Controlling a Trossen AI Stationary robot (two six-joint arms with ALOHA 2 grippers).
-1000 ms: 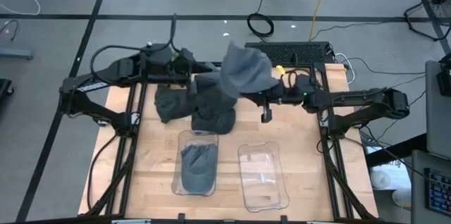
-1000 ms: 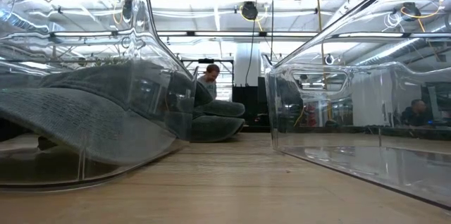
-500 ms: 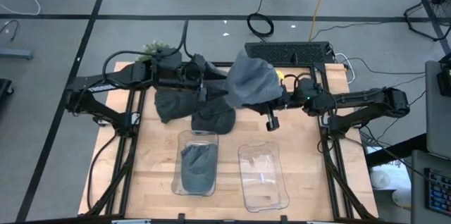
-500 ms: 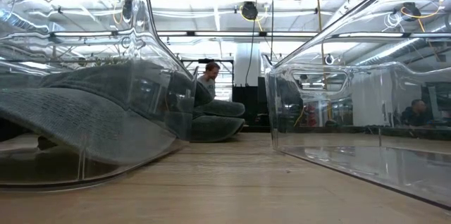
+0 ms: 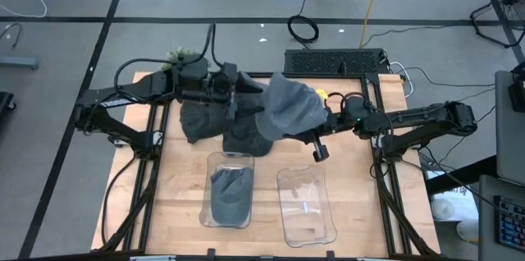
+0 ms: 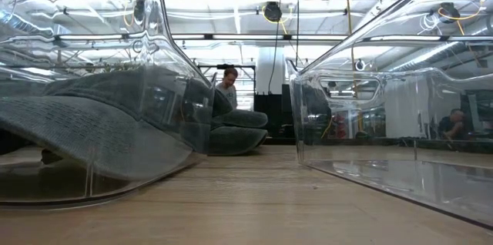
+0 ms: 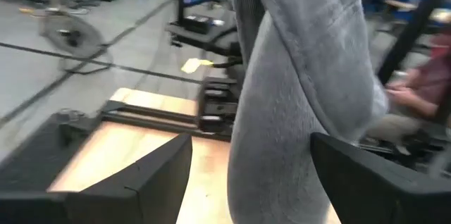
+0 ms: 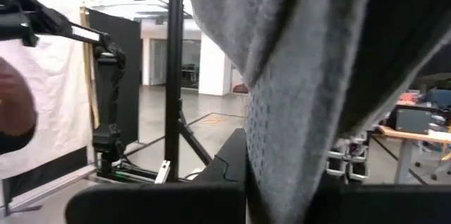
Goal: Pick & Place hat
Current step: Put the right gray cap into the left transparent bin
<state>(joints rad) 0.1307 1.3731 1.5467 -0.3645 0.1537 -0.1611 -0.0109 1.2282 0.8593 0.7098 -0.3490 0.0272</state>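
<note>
Only the right end effector carries my grey knitted fabric hat [image 5: 289,109].
Right end effector [image 5: 321,121] grips it; left end effector [image 5: 243,97] spread open beside it, empty clear plastic tray [image 5: 306,203] below right's.

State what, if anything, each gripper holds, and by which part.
The right gripper holds a grey fabric hat aloft; the gripped part is hidden. The left gripper is open beside it.

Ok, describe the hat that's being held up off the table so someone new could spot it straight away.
On the wooden table, look at the far half, between the two dark arms. The lifted hat hangs there, above the hat pile; the right gripper is at its edge. It is lighter grey than the piled hats and the binned hat.
</note>
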